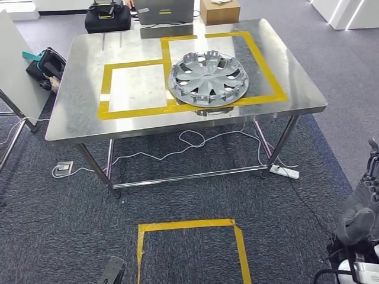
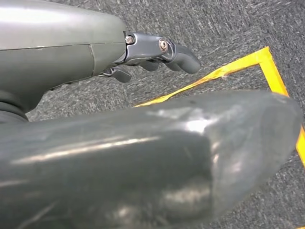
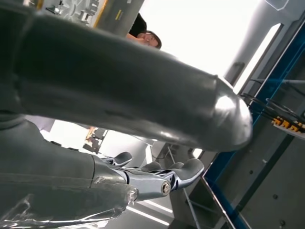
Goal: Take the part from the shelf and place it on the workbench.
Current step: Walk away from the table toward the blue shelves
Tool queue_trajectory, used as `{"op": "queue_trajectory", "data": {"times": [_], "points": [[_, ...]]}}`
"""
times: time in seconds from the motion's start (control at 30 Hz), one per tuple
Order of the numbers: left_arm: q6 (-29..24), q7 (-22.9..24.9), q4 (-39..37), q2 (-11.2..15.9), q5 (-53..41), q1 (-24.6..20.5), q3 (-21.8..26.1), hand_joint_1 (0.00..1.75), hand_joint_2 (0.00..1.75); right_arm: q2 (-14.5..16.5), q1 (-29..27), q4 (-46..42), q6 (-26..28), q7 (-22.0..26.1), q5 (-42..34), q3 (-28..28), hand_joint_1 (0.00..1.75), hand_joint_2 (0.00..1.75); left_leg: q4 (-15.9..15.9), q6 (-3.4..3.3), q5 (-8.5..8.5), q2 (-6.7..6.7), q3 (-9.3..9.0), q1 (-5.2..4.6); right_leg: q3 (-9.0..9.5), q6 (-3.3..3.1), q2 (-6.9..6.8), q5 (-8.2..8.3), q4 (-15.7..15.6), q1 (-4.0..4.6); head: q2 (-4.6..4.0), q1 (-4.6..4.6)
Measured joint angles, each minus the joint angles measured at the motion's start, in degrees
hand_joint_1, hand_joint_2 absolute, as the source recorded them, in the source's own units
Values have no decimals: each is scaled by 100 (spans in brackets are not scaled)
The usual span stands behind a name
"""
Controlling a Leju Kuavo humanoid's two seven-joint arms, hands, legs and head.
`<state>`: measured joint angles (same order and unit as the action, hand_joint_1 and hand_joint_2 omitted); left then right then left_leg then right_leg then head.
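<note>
The part, a silver spoked wheel cover [image 1: 208,78], lies flat on the steel workbench [image 1: 76,112]. It sits in the right yellow-taped rectangle and overlaps the tape line at its left and front. My right hand [image 1: 361,212] hangs low at the right edge, far from the bench, holding nothing. In the right wrist view its fingers [image 3: 169,174] are stretched out and apart from the thumb [image 3: 144,95]. My left hand [image 2: 158,50] hangs over the grey carpet with straight fingers and nothing in it; its dark tip [image 1: 113,271] shows at the bottom left.
A yellow tape square [image 1: 190,245] marks the carpet in front of the bench. Cables and a power strip [image 1: 284,171] lie under the table. A black bag [image 1: 108,16], a laptop [image 1: 164,10] and a cardboard box [image 1: 219,10] stand behind it. A person [image 3: 144,36] is near.
</note>
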<state>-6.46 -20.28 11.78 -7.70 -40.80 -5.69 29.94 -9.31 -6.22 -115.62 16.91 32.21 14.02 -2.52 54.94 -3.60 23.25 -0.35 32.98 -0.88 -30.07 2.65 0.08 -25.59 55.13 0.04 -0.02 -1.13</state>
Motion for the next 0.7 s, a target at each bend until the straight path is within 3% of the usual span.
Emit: {"op": "queue_trajectory", "data": {"times": [0.17,0.33,0.4,0.47,0.53,0.57,0.63,0.7], "points": [[-16,-3,0,8,-8,2,0,0,0,0,-23,0,8,1,27,0,0,0,4,103,-88,0,80,0,-110,-8,-4,48,60,0,-1,0],[-37,-17,0,5,-17,-1,-3,0,0,-1,-42,-9,10,2,38,11,0,0,-30,165,-166,17,112,26,-183,56,6,58,82,-9,-1,-3],[-38,-19,0,-4,-17,-11,-9,0,0,-2,-52,-24,8,3,40,36,0,0,-77,162,-212,50,117,70,-336,107,16,-183,404,-12,0,-23],[-33,-22,0,-10,-17,-17,-20,0,0,-2,-68,-31,5,5,40,57,0,0,-79,160,-235,89,157,83,-641,171,17,-624,1151,-41,0,-42],[-30,-28,0,-13,-19,-13,-27,0,0,-2,-84,-31,2,12,39,66,0,0,-73,175,-266,141,209,85,-831,217,11,-849,1675,-68,-1,-40],[-30,-34,0,-13,-18,-12,-28,0,0,-2,-87,-31,-2,21,37,71,0,0,-67,189,-283,169,233,88,-763,232,0,-795,1613,-76,-1,-40],[-35,-56,0,-14,-15,-15,-28,0,0,-2,-81,-31,-11,50,29,83,0,0,-33,230,-309,222,274,98,-300,258,-97,-487,865,-95,-1,-40],[-46,-80,1,2,-11,-23,-28,0,0,-1,-66,-28,-23,79,17,90,0,0,15,294,-317,265,292,88,69,217,-231,-279,207,-98,-1,-31]]}}
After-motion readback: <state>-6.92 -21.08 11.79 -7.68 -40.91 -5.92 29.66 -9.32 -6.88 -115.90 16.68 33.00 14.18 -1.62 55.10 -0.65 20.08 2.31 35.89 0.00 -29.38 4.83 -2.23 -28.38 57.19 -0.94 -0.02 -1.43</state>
